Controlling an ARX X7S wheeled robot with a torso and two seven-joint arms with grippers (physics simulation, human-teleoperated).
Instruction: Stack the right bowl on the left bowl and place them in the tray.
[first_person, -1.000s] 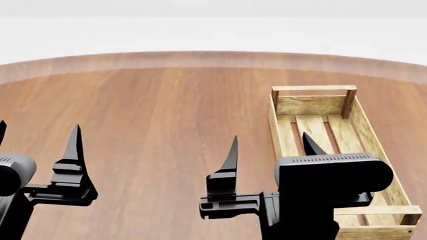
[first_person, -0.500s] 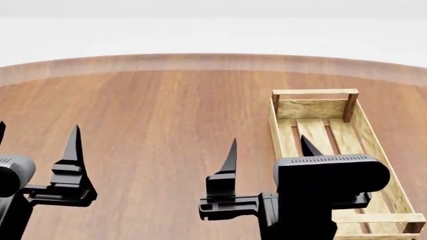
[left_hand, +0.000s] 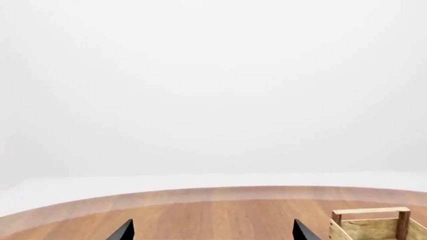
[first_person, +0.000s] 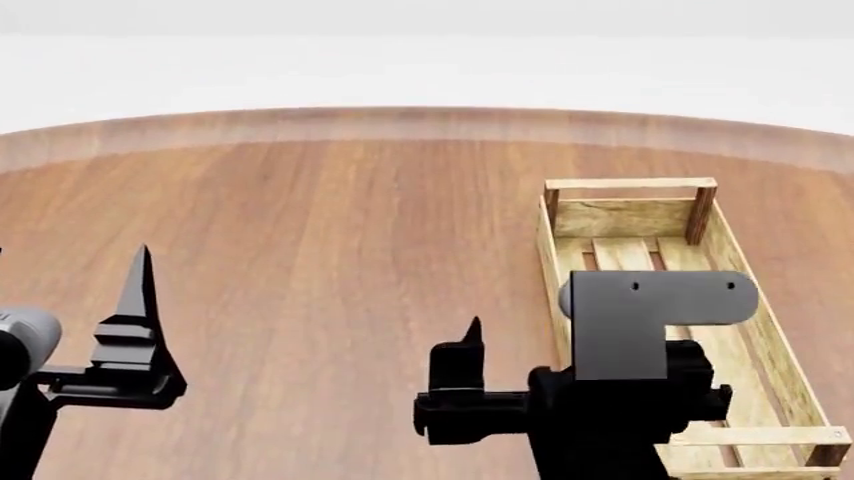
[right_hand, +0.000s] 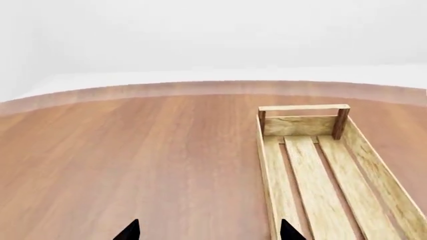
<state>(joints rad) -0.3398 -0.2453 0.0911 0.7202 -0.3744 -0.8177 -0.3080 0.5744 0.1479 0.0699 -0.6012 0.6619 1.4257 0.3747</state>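
Tray (first_person: 747, 330): light-wood crate, right half of the head view, lying lengthwise away from the camera; slatted bottom bare, no bowl in it.
Bowls: none visible in any view — whereabouts cannot be told.
Tabletop (first_person: 320, 230): round, dark wood, filling the centre and left of the head view.
Left gripper (first_person: 67, 300): lower left of the head view; fingers (left_hand: 125, 231) spread wide, holding nothing; only the tips show at the bottom edge of its wrist view.
Right gripper (first_person: 527, 345): lower centre-right, overlapping the tray's near end in the frame; fingers released, empty.
Change: against half a second ago, the right wrist has pitched down — its finger appears shorter and its camera plate now faces the head camera.
Meaning, as a judgement: stacking not begun; the arm seems to be reorienting toward the tabletop, perhaps to find the bowls.
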